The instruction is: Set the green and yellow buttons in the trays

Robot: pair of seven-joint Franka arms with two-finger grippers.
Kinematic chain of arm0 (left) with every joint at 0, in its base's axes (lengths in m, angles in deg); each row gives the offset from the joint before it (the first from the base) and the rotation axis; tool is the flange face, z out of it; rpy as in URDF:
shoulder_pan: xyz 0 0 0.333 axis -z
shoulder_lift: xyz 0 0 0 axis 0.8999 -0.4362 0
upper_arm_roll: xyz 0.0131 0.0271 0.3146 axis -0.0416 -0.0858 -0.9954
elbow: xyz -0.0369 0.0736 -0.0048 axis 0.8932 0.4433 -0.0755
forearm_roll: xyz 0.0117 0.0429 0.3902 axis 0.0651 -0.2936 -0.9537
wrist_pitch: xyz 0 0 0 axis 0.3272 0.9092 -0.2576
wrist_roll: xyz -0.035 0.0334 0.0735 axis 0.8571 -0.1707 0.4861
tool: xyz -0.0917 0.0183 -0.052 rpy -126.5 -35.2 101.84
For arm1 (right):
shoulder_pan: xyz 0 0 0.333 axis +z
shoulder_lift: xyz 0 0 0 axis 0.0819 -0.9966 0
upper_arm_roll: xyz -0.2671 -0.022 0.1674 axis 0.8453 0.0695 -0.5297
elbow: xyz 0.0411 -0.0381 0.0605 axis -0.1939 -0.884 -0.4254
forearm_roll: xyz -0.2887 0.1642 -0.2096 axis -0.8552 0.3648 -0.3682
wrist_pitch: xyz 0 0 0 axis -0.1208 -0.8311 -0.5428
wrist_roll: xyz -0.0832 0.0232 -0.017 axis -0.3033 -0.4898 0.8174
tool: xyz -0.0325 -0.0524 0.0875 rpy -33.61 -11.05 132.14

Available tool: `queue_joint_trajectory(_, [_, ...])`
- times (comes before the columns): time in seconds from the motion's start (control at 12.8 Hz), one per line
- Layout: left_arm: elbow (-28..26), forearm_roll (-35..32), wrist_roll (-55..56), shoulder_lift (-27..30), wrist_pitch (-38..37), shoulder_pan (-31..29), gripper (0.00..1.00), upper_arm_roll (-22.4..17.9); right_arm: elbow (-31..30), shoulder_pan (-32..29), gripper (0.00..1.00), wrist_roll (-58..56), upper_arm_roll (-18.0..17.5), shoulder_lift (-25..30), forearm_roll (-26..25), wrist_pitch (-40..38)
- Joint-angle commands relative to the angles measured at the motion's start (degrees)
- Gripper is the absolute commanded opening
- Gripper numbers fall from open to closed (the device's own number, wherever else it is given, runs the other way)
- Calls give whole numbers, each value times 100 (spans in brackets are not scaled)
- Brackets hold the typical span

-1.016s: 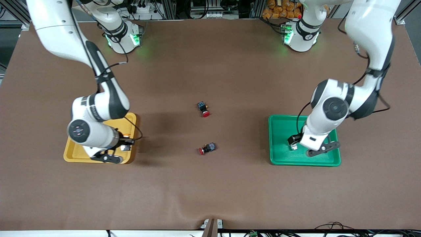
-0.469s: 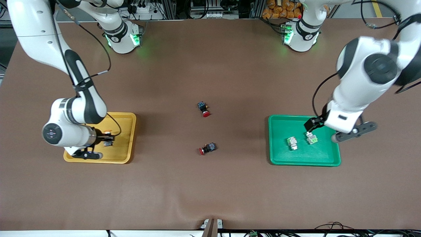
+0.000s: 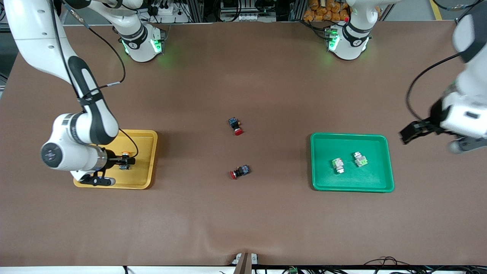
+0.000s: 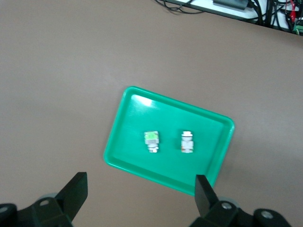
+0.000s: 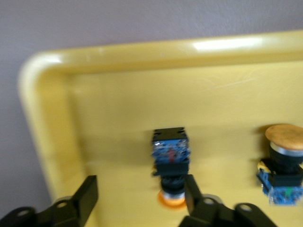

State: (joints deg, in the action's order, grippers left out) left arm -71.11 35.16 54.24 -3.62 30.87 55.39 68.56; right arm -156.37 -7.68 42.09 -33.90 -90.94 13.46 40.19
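Yellow tray (image 3: 146,160) sits at the right arm's end of the table, and the right gripper (image 3: 121,163) hangs low over it with its fingers apart – one yellow button (image 5: 171,158) lies on the tray between them, let go, and a second yellow button (image 5: 282,163) stands just beside it on the same tray. Green tray (image 3: 350,184) sits toward the left arm's end, with two green buttons (image 3: 337,165) lying in it side by side, a little apart. Up over the bare table next to that tray is the left gripper (image 3: 412,132), wide open and holding nothing. Two red buttons (image 3: 236,126) lie on the brown table (image 3: 243,213) between the trays, one nearer the front camera than the other
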Motion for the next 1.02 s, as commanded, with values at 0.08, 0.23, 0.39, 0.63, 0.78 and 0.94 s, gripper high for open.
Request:
queue_joint_trajectory(0.08, [-43,114,-436,381,-243,-223,100,60,1520,-89,100,-45,-34,84,180,-989])
queue_joint_trajectory(0.23, [-69,122,-786,558,-393,-58,100,-166,2135,-72,100,-45,-34,84,163,-1338])
queue_joint_trajectory(0.39, [-104,227,-1069,715,-585,635,100,-911,2839,-89,100,-45,-25,93,162,-1821])
queue_joint_trajectory(0.63, [-122,771,-1332,891,-718,1226,100,-1687,3114,95,100,-36,194,653,74,-2498])
queue_joint_trajectory(0.78, [-140,808,-1351,944,-824,1201,100,-1645,3175,235,100,-36,326,840,58,-2614])
queue_joint_trajectory(0.94, [-140,843,-1351,988,-868,1235,100,-1644,3264,482,100,-37,607,1094,-215,-2990])
